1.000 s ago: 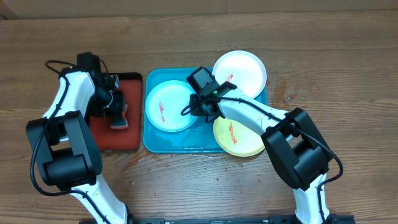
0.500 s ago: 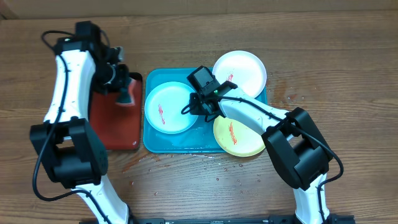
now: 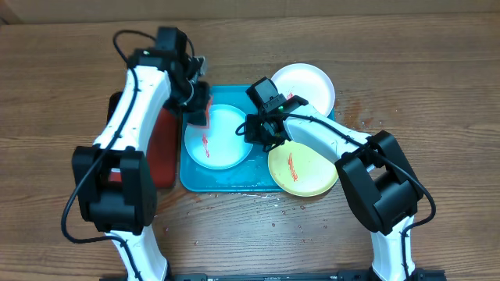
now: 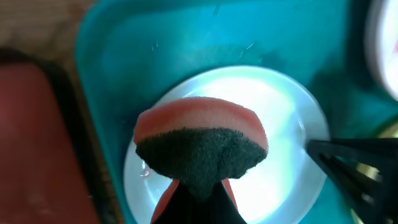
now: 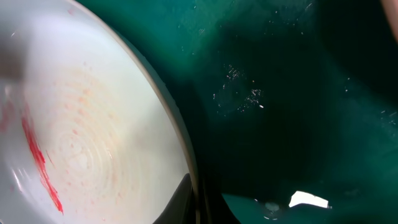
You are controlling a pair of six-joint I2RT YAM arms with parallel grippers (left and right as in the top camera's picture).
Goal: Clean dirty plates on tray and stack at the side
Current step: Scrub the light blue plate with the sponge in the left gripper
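Left fingers (image 4: pixel 199 205) clench a red sponge (image 4: pixel 200 146) directly over the smeared pale blue plate (image 3: pixel 223 148) lying in the turquoise tray (image 3: pixel 234 181); right fingers (image 5: pixel 194 199) pinch that plate's right rim, seemingly steadying it for wiping

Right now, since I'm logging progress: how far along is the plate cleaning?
Done: nothing; no plate is stacked off the tray. In hand: the left gripper holds a sponge over the pale blue plate, red-streaked, while the right gripper pinches its rim. Left: scrub it, then the smeared yellow-green plate and the white plate, then stack all three.
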